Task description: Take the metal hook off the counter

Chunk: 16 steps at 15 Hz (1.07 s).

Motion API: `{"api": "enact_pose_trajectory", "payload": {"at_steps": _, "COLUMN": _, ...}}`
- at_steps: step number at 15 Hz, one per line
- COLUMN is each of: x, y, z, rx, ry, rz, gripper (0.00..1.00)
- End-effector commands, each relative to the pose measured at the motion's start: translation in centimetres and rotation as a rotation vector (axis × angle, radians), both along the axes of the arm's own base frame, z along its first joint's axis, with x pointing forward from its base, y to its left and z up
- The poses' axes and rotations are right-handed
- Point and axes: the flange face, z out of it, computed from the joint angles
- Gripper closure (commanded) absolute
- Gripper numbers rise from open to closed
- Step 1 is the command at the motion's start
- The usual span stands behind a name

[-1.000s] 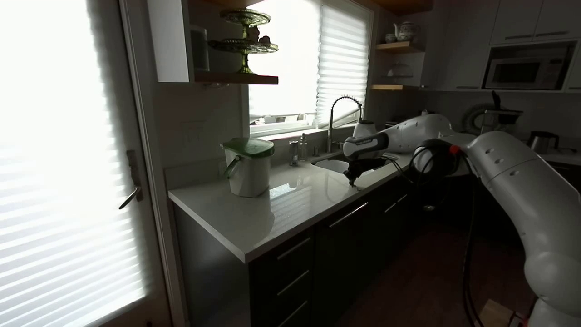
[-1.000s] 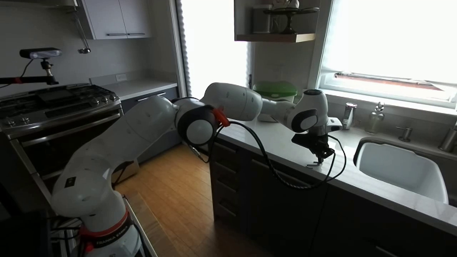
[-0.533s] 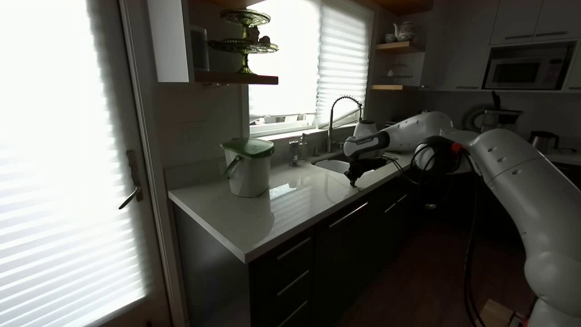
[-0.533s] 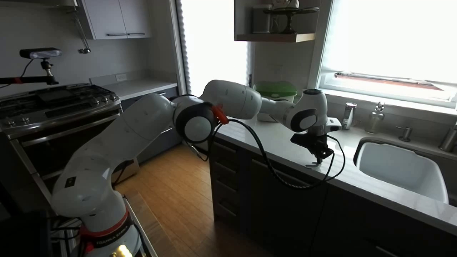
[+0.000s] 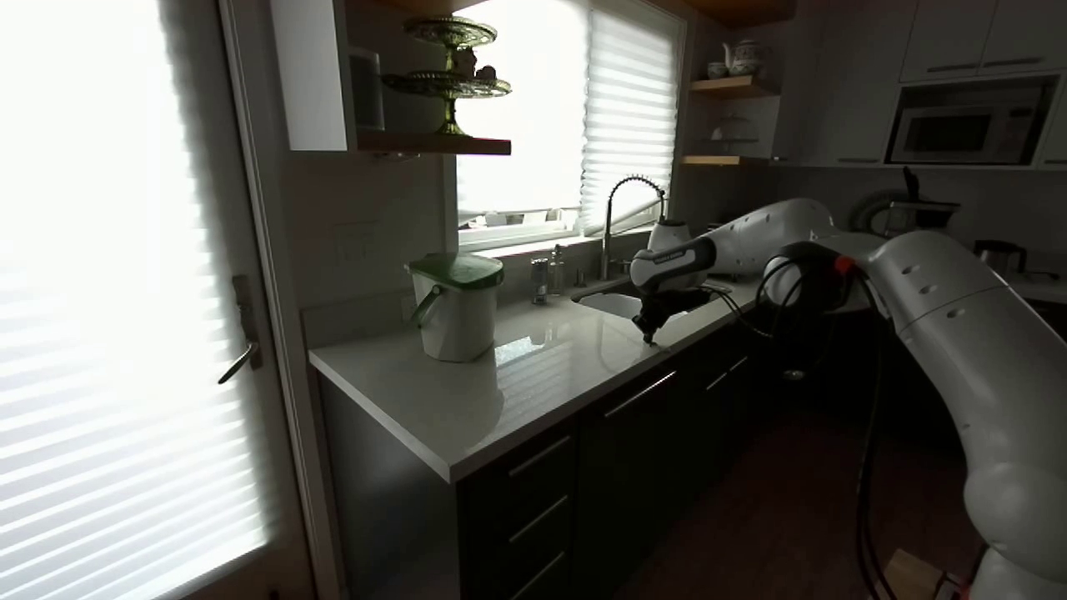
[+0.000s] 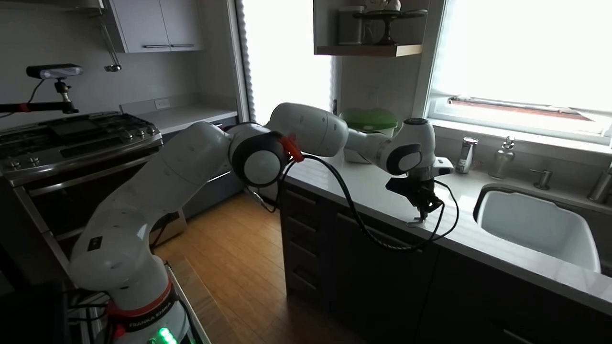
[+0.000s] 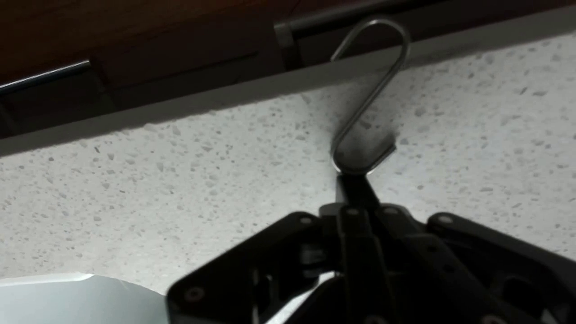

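The metal hook is a thin S-shaped wire [image 7: 370, 100] in the wrist view, with one curve out past the front edge of the pale speckled counter [image 7: 180, 180] and the other over its top. It shows small in an exterior view [image 6: 414, 224]. The counter shows in both exterior views [image 5: 400, 387] [image 6: 373, 191]. My gripper [image 7: 354, 182] is shut, fingers together, low over the counter near its front edge [image 6: 422, 218]. Its tips touch or nearly touch the hook's inner curve. No part of the hook shows clearly between the fingers.
A white sink [image 6: 535, 229] is beside the gripper. A white bin with a green lid [image 5: 458, 308] stands on the counter. A can [image 6: 466, 155] and a soap bottle [image 6: 502, 160] stand at the back. Cabinet handles [image 7: 45, 74] are below the front edge.
My gripper and the hook have shifted slightly together, toward the counter's front edge. The arm's elbow has risen a little. The gripper looks shut throughout.
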Motion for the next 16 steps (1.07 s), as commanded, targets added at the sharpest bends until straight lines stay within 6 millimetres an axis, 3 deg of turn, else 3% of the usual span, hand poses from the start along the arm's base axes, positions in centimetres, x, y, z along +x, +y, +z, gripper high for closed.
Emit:
{"api": "enact_pose_trajectory", "payload": {"at_steps": 1, "x": -1.2, "y": 0.8, "z": -0.5, "rx": 0.004, "ry": 0.064, "rz": 0.012, "gripper": 1.00}}
{"api": "enact_pose_trajectory", "payload": {"at_steps": 9, "x": -1.2, "y": 1.1, "z": -0.5, "rx": -0.015, "ry": 0.057, "rz": 0.016, "gripper": 1.00}}
{"api": "enact_pose_trajectory", "payload": {"at_steps": 16, "x": 1.3, "y": 1.7, "z": 2.0, "rx": -0.017, "ry": -0.206, "rz": -0.077, "gripper": 1.00}}
